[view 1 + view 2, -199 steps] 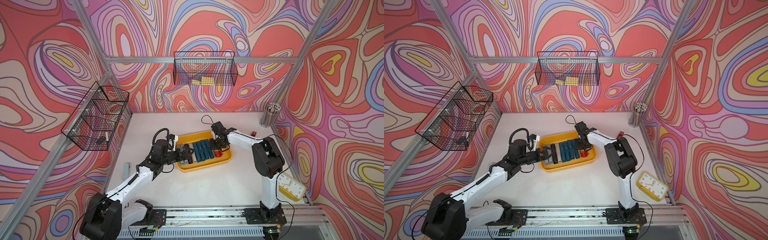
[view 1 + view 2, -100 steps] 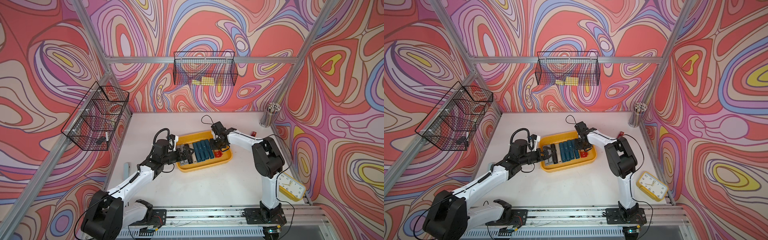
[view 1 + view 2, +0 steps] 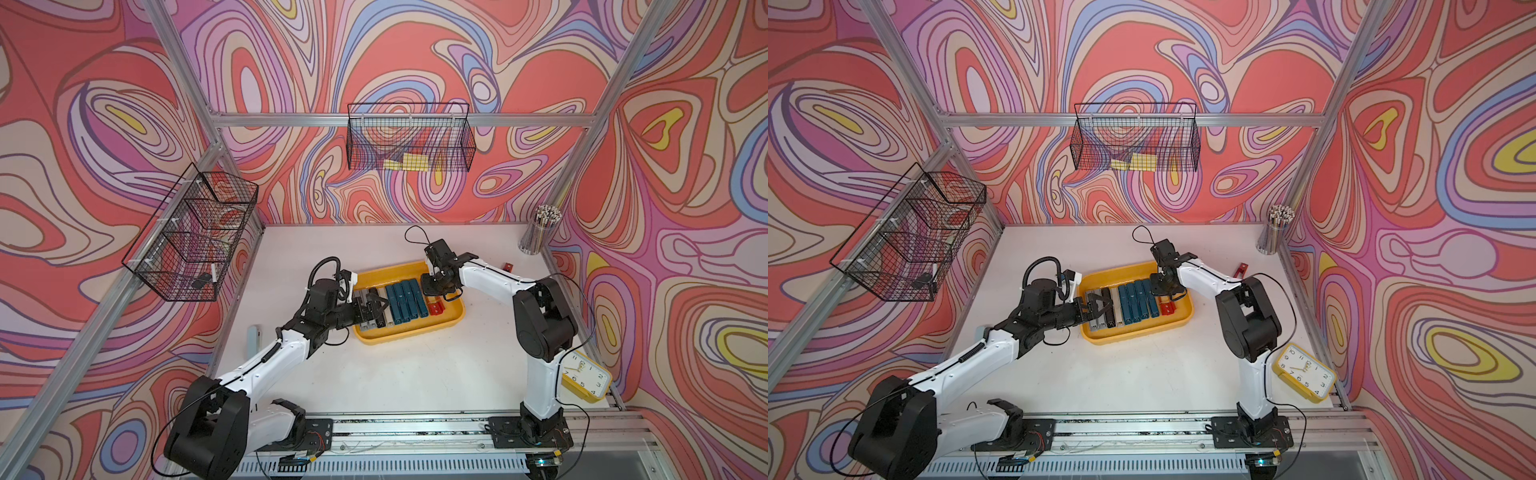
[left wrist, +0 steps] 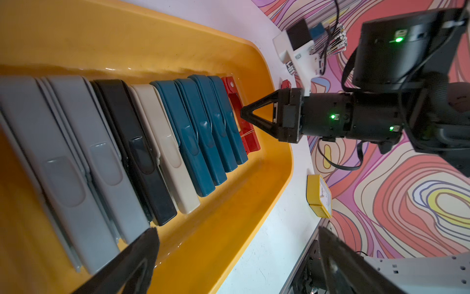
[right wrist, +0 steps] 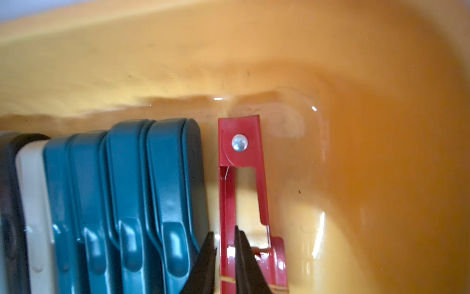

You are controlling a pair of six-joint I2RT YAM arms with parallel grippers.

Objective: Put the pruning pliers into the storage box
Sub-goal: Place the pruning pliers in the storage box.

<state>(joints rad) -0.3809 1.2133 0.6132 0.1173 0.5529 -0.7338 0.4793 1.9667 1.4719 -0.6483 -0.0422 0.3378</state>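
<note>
Yellow storage box [image 4: 254, 203] holds four teal pruning pliers [image 4: 203, 127], one red pair [image 5: 227, 203].

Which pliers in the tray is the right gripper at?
The red pair, last in the row beside the teal ones; only it has a cut-out and rivet.

End of red pruning pliers [image 5: 225, 198] being cut off by right wrist view's edge; part being hidden under right pincer [image 3: 433, 296] in both top views.

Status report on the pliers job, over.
Left gripper open over the grey pliers. Right gripper straddles a handle of the red pliers in the storage box, grip unclear. A small red item lies on the table outside.
</note>
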